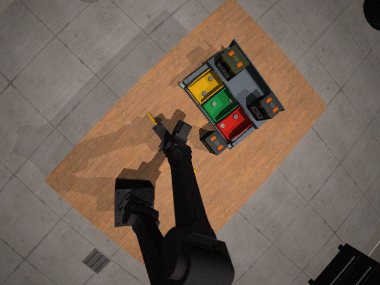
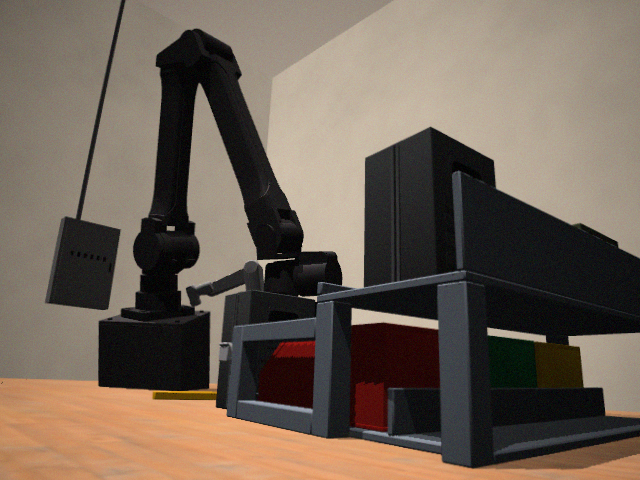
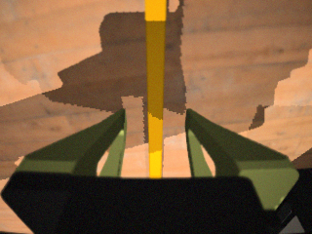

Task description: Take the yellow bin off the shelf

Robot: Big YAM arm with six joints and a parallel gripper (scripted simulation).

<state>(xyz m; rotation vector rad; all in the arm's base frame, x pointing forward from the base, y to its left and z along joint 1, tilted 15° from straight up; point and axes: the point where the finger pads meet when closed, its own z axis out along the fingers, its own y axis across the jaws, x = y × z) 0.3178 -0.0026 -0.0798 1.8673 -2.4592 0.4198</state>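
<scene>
The yellow bin [image 1: 195, 89] [image 2: 559, 365] stands upright in the lower front row of the grey shelf [image 1: 245, 83] [image 2: 467, 372], at its left end in the top view. Two round grey parts lie in it. My gripper [image 3: 155, 116] is partly open and empty, pointing down over the table, well away from the bin. Its green fingertips stand on either side of a long yellow bar [image 1: 151, 118] [image 2: 184, 395] [image 3: 156, 63] on the table, with a gap on both sides. The fingertips are hidden in the top and exterior views.
The green bin [image 1: 214, 111] [image 2: 511, 361] is beside the yellow one, then the red bin [image 1: 230, 132] [image 2: 395, 361]. An olive case [image 1: 242, 56] and a dark case [image 1: 276, 104] [image 2: 398, 222] stand on the upper board. Another dark case [image 1: 223, 144] stands before the red bin.
</scene>
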